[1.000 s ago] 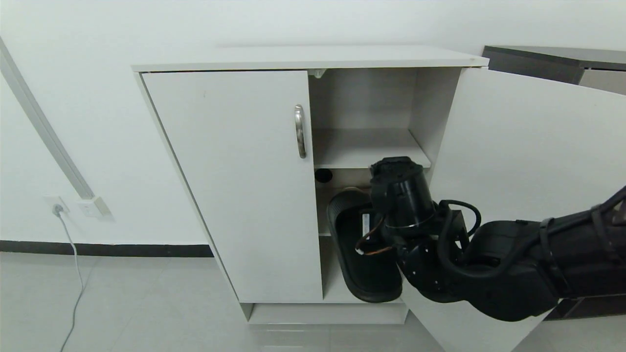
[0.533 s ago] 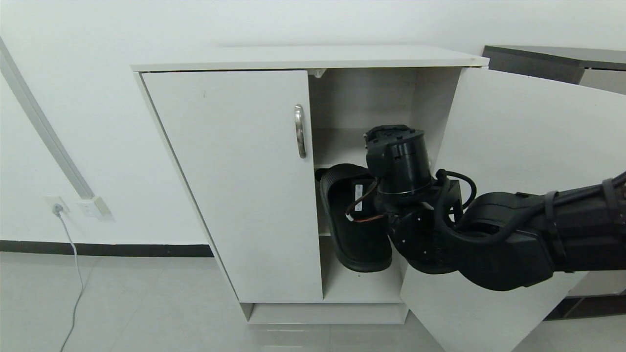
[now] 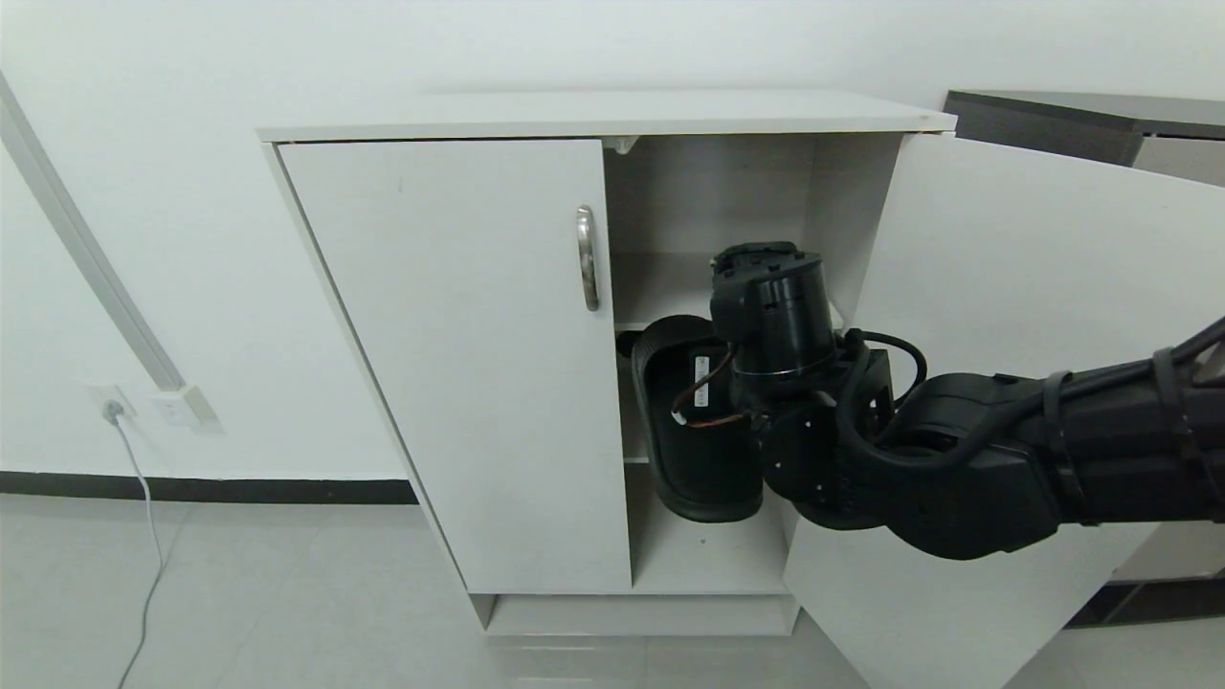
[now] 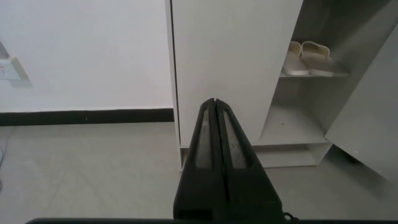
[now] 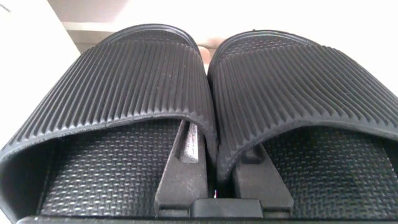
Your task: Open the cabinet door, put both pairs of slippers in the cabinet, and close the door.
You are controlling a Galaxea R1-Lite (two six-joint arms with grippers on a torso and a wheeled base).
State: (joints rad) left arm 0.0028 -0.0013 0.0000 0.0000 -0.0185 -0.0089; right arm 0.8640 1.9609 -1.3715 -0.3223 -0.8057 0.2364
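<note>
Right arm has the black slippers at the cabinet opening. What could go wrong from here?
The black slippers hang across the front of the shelf where the beige slippers already lie; pushing in could snag its edge or shove that pair. The right gripper pinches only their inner side walls, so a bump might free one.

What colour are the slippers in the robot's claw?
Black. The slippers have ribbed straps, clearest in the right wrist view.
</note>
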